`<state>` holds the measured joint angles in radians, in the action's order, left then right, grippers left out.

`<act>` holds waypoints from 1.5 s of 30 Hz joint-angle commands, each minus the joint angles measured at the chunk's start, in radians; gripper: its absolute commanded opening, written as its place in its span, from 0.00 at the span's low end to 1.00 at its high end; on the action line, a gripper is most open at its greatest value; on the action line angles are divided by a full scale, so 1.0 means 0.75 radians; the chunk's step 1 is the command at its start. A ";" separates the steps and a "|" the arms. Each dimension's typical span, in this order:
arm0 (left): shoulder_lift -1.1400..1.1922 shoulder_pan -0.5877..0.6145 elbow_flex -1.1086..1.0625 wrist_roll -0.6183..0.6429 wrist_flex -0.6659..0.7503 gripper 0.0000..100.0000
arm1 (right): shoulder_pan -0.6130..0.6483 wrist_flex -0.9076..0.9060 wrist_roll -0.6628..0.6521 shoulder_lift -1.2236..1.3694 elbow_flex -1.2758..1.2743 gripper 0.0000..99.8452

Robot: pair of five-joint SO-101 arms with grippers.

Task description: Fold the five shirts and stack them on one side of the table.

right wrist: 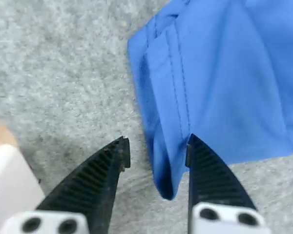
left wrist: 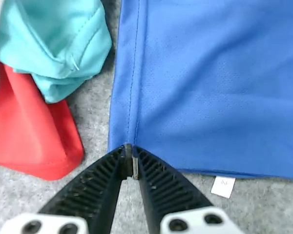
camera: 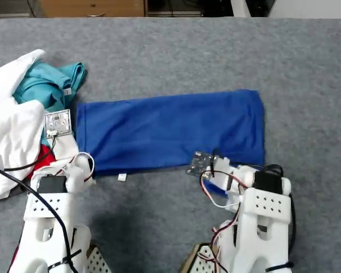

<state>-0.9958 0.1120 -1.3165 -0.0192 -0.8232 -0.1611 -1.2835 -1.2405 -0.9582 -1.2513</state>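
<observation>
Logged blue shirt (camera: 170, 132) lying flat at mid-table, already doubled lengthwise into a long band. Judged cross-folds not yet made. Found no finished stack anywhere on table (camera: 307, 68).

Saw pile (camera: 23, 114) of unfolded shirts at the left edge in the high view: white shirt (camera: 11, 131), teal shirt (camera: 48, 85), red shirt (left wrist: 29, 131). Counted four shirts by colour; could not rule out a fifth hidden under the white. Judged task early: one shirt partway, the rest untouched, stacking not begun.

Noted left gripper (left wrist: 130, 163) with fingers together, tips apparently pinched on the hem at the band's near corner on the pile side. Noted right gripper (right wrist: 156, 148) with fingers apart, straddling a layered hem corner along the band's near edge, toward its right end. Saw cloth between the fingers but not clamped.

Checked for writing. Spotted small white tag (left wrist: 223, 186) poking out from under the band's near edge, near the left gripper. Made out a faint mark on it but could not read it: too small. Saw no other legible labels or print.
</observation>
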 commanded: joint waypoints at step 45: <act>-0.019 -0.068 -0.008 -0.010 0.014 0.02 | 0.064 0.415 -0.033 0.764 0.249 0.11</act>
<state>-1.0004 0.0706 -1.3257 -0.0192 -0.8232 -0.0859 -0.9582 -1.2774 -0.3920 -1.1147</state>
